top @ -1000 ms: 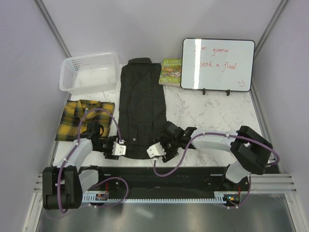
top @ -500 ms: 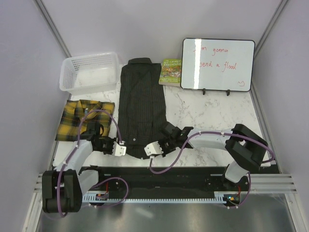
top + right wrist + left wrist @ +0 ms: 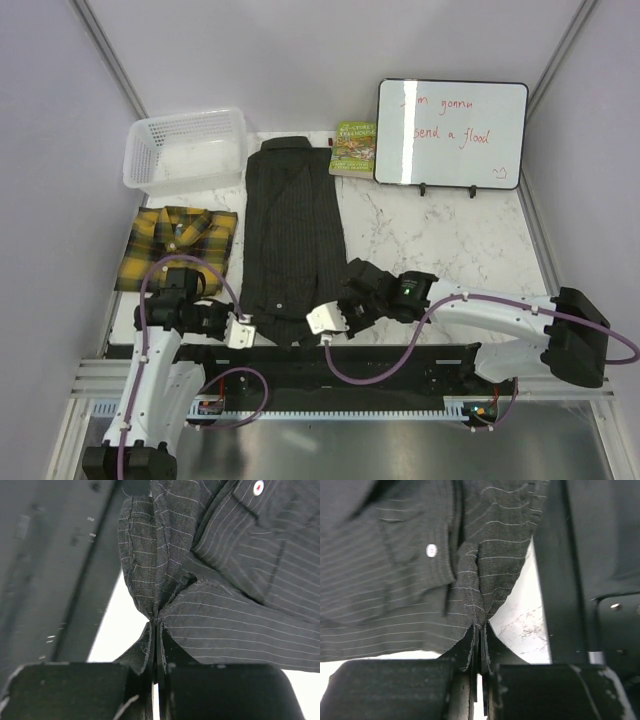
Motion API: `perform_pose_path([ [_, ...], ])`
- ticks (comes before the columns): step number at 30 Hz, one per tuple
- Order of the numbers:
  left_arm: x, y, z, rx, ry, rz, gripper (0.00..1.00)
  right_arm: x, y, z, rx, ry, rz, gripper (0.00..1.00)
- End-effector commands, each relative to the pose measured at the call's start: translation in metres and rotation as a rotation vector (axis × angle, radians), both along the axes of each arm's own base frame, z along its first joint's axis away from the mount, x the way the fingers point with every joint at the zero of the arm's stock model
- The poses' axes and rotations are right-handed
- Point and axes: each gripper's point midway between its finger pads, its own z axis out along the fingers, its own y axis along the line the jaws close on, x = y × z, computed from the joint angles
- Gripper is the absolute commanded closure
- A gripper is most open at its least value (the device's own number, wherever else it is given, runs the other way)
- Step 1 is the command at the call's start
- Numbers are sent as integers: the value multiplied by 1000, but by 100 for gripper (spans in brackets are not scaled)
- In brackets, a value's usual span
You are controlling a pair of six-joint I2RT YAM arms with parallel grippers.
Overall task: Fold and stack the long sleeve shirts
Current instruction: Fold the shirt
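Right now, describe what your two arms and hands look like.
Both arms are white tubes with black joints. Purple cables loop along the left arm and the right arm. The left hand and right hand have white housings; close up, their fingers are black. A small green light glows on the right wrist.

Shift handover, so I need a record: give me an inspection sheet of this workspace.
Surface: white marble-look table, shirts lying on it.
Job's things: pinstriped shirt spread lengthwise at centre; plaid shirt folded at left.
Clutter: mesh basket, book, whiteboard along the far edge.
Grippers: left gripper and right gripper each shut on the pinstriped shirt's near hem.
Cables: purple cables loop along both arms.
Surroundings: pale walls on three sides.
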Motion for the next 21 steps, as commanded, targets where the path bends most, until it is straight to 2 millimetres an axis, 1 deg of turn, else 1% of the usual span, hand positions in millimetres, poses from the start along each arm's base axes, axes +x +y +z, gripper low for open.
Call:
perform_pose_path([
  [1,-18,-13,39,-89,68,6,98,-13,-9,25,22,25,-24,100],
  [2,-15,-13,45,-100,85,25,98,-8,-8,31,34,8,-24,100],
  [3,-10,-15,52,-114,92,39,98,-2,-4,43,56,-4,-32,100],
  [4,5,-18,67,-141,84,51,98,10,-6,48,66,-4,-65,100],
  [5,11,-19,74,-156,96,71,98,16,-3,50,65,4,-74,100],
  [6,18,-20,80,-169,100,76,98,28,3,66,93,-17,-80,100],
  [7,30,-22,94,-185,58,71,98,42,-2,68,86,-21,-106,100],
  [8,38,-23,94,-191,77,75,98,50,0,68,85,-19,-111,100],
  [9,48,-23,98,-198,70,88,98,61,6,80,113,-49,-101,100],
  [10,64,-23,102,-204,63,99,98,75,4,83,115,-60,-124,100],
  [11,71,-22,102,-198,63,100,98,85,7,79,102,-56,-132,100],
  [12,78,-21,102,-194,59,102,98,97,13,91,128,-72,-133,100],
  [13,88,-20,106,-189,49,110,98,114,9,92,131,-81,-157,100],
  [14,103,-19,104,-191,45,123,98,125,12,83,111,-71,-161,100],
  [15,111,-20,103,-193,43,125,98,137,17,93,132,-91,-161,100],
  [16,121,-19,106,-193,23,129,98,151,14,93,128,-108,-166,100],
  [17,135,-17,108,-194,-4,146,98,161,16,83,111,-98,-167,100],
  [18,148,-16,103,-193,15,161,98,170,20,90,126,-111,-164,100],
  [19,156,-14,101,-184,21,173,98,181,18,87,120,-120,-170,100],
  [20,163,-13,96,-178,42,189,98,192,19,75,100,-107,-178,100],
  [21,177,-12,91,-171,42,195,98,203,23,81,112,-125,-181,100],
])
